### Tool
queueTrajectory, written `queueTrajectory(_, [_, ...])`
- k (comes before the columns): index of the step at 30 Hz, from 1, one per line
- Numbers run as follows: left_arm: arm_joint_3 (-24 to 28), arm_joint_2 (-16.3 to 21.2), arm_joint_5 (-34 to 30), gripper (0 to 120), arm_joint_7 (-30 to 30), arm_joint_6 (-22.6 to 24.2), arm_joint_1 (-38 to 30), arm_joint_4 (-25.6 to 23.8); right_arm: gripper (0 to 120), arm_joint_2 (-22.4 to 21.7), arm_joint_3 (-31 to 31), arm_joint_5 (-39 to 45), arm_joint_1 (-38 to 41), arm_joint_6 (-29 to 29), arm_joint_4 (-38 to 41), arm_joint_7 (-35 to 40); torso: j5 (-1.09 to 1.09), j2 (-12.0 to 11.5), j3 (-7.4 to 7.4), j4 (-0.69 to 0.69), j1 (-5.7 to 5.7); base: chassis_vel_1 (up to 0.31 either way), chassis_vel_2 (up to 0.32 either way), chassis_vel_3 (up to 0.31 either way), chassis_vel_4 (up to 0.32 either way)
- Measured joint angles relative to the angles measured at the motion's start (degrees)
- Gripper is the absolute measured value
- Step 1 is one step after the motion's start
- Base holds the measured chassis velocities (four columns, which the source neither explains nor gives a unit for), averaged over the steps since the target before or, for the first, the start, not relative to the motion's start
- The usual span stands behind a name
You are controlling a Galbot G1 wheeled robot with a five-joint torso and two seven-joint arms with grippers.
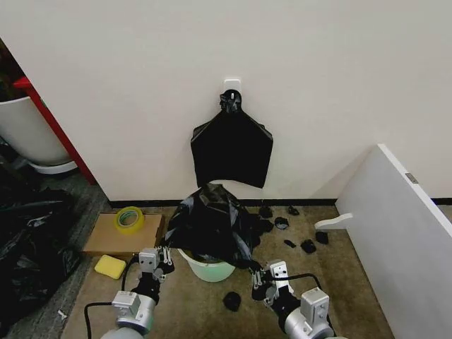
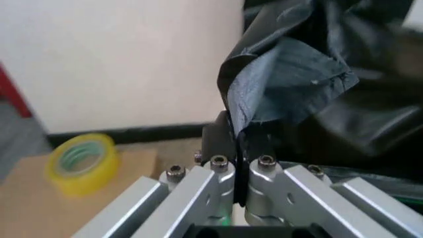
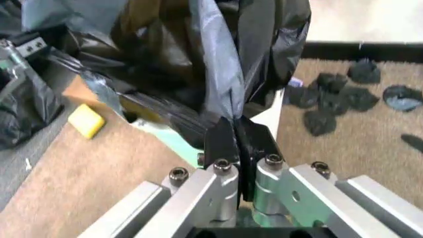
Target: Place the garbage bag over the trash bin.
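Both grippers hold the bag's edge over the bin, mid-way through draping it.

The large, glossy, crinkled black plastic garbage bag sits heaped on the round light mint green plastic trash bin on the carpeted floor below the wall. The left gripper has its fingers clamped on a fold of the bag at the bin's left side; the right gripper has its fingers pinched on the film at the bin's right. The bin's rim looks only partly covered, so the next move likely calls for spreading the edge and drawing it down.
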Motion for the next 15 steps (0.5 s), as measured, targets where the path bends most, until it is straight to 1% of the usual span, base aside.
queueTrajectory(5, [0.82,0.65,0.85,0,-3.68,5.01,0.44,-0.11,0,-0.45,-1.23,1.40,1.13,-2.79,-1.73,1.51,0.00,0.00,0.00,0.01,0.00,0.000,0.000,0.000,0.000])
queueTrajectory(6, [0.82,0.65,0.85,0,-3.68,5.01,0.44,-0.11,0,-0.45,-1.23,1.40,1.13,-2.79,-1.73,1.51,0.00,0.00,0.00,0.01,0.00,0.000,0.000,0.000,0.000])
queueTrajectory(9, [1.06,0.58,0.93,0,-5.70,7.36,0.35,0.08,0,0.14,-1.79,1.23,1.78,-4.88,-3.22,2.67,0.00,0.00,0.00,0.01,0.00,0.000,0.000,0.000,0.000])
queueTrajectory(12, [1.71,0.51,1.01,0,-6.78,8.75,-0.35,0.88,0,1.15,-2.14,0.59,2.52,-6.62,-5.49,3.40,0.01,0.00,0.00,0.01,0.01,0.000,0.000,0.000,0.000])
queueTrajectory(15, [2.59,0.51,0.90,0,-7.00,8.97,-1.25,1.73,0,1.66,-2.29,-0.12,2.74,-7.22,-6.76,3.48,0.00,0.00,0.00,0.01,0.00,0.000,0.000,0.000,0.000])
